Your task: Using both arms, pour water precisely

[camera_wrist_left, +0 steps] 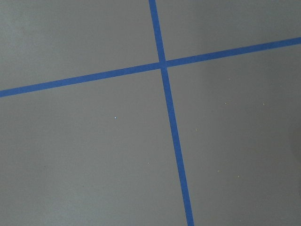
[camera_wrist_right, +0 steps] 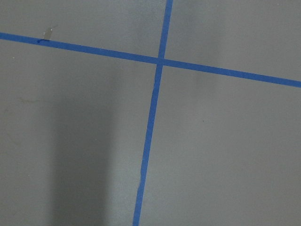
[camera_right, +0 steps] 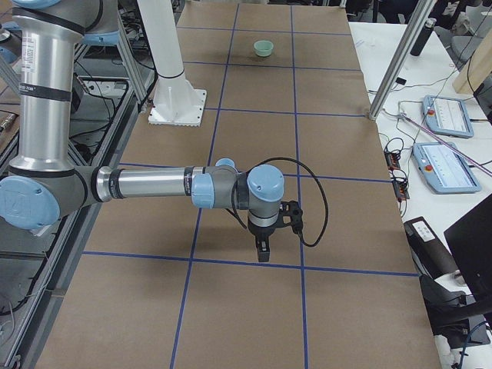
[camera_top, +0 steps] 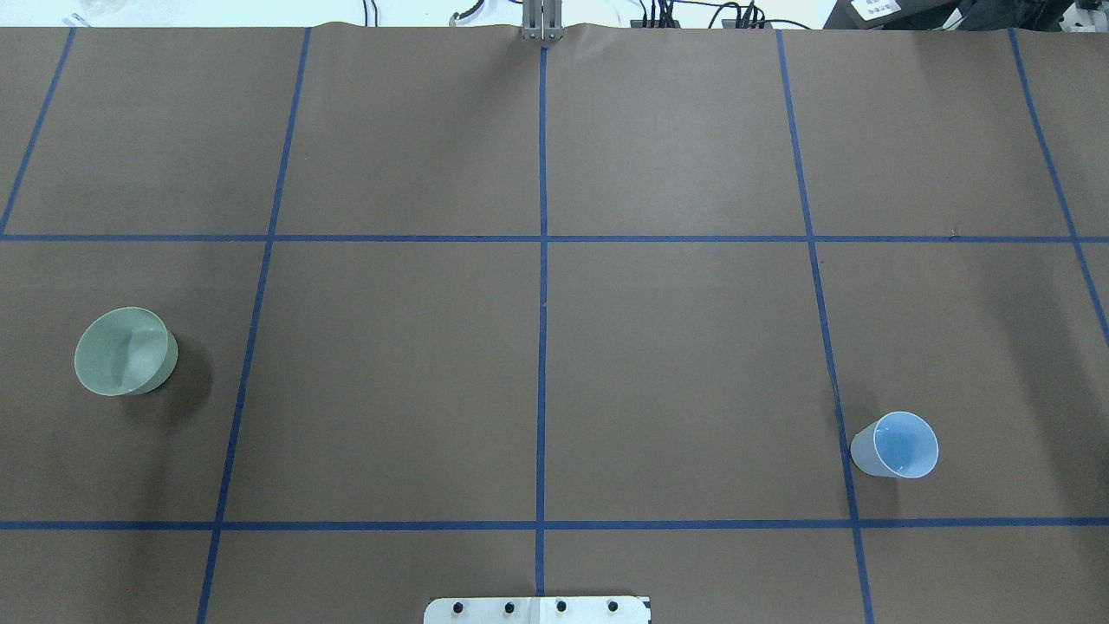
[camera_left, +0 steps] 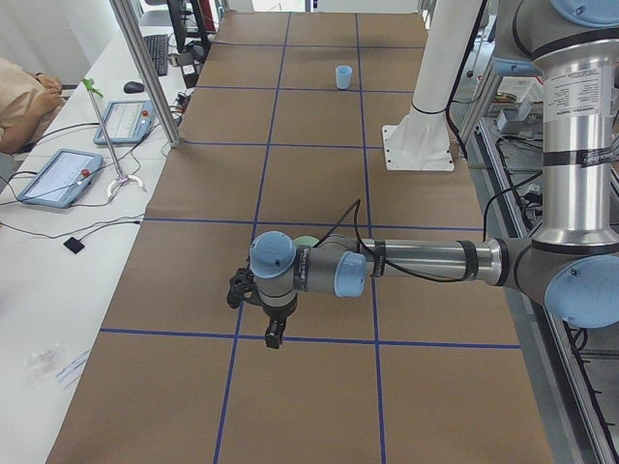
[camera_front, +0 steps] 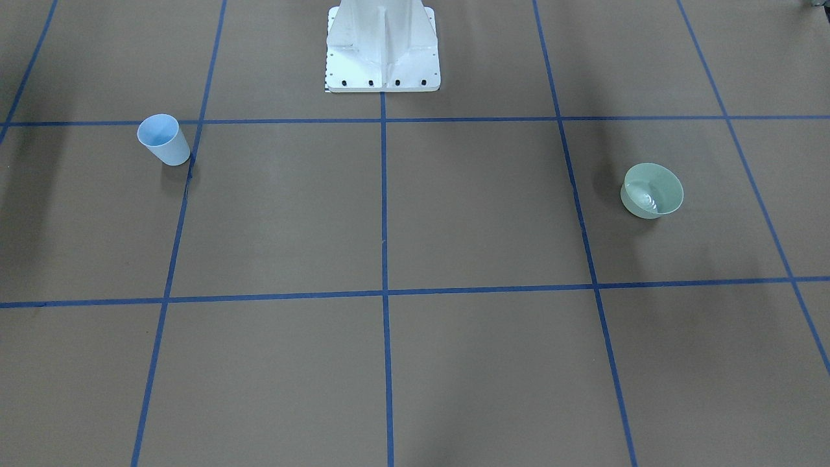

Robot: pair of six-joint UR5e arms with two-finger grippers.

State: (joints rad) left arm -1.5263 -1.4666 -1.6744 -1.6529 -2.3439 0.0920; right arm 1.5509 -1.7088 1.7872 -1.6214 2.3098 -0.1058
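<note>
A light-blue cup (camera_top: 897, 445) stands upright on the table's right side; it also shows in the front view (camera_front: 163, 139) and far off in the left-side view (camera_left: 342, 76). A pale green bowl (camera_top: 126, 351) stands on the left side and shows faint glossy glints inside in the front view (camera_front: 652, 189), possibly the water. My left gripper (camera_left: 274, 335) points down above the table, near the bowl. My right gripper (camera_right: 264, 251) points down over a tape line. Both show only in side views, so I cannot tell if they are open or shut.
The brown table cover (camera_top: 676, 364) carries a grid of blue tape lines (camera_top: 542, 260). The white fixed pedestal (camera_front: 382, 48) stands at the robot's side. Both wrist views show only bare cover and a tape crossing (camera_wrist_left: 162, 64). Tablets and cables (camera_left: 58, 176) lie past the table's edge.
</note>
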